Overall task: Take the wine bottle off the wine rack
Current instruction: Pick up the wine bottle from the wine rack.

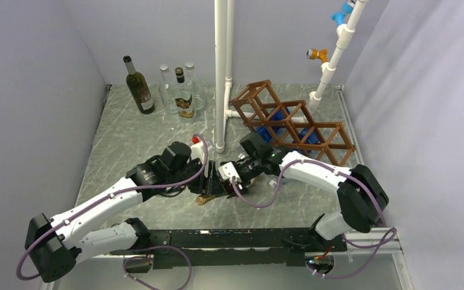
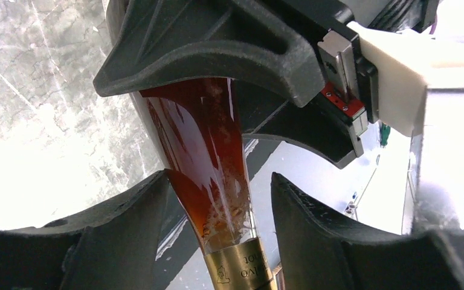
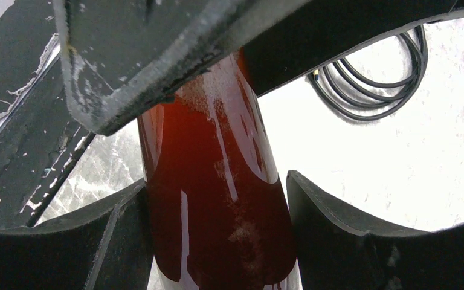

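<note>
The wine bottle (image 1: 206,199), amber with a gold neck band, is off the brown lattice wine rack (image 1: 314,130) and hangs low over the table between both arms. My right gripper (image 1: 234,174) is shut on the bottle's body (image 3: 217,205), with both fingers against the glass. My left gripper (image 1: 212,183) straddles the bottle's shoulder and neck (image 2: 208,157). Its left finger (image 2: 139,211) touches the glass and its right finger (image 2: 314,229) stands clear with a gap, so it is open. The right gripper's fingers show at the top of the left wrist view.
The rack stands at the back right with blue bottles (image 1: 276,130) in its lower cells. Several upright bottles (image 1: 139,87) stand at the back left. A white pipe post (image 1: 220,72) rises just behind the grippers. A black cable coil (image 3: 371,78) lies on the table.
</note>
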Available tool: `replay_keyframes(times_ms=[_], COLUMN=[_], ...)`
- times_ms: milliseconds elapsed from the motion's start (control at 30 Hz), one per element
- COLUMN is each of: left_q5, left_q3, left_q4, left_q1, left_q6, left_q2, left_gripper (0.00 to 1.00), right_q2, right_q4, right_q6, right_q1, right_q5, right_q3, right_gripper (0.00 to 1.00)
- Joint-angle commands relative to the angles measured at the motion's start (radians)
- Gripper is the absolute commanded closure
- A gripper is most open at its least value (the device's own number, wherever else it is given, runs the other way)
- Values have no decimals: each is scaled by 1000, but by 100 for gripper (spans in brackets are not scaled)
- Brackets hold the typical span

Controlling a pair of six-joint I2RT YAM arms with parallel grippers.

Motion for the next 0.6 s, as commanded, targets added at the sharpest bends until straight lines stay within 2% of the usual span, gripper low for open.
replay_keyframes(times_ms=[0,267,567], left_q5=[46,-20,-126], left_q3=[68,72,11], left_q4=[215,223,283], left_q1=[-3,4,6], left_q6=[3,43,164], left_q2=[-34,-147,-302], left_gripper=[31,8,5], right_q2=[-8,-26,-45], right_q4=[-4,-20,-16], right_q6=[31,29,59], right_q1=[5,-19,-62], right_q5=[-60,-107,-172], right_q3=[14,15,16], right_gripper=[85,86,87])
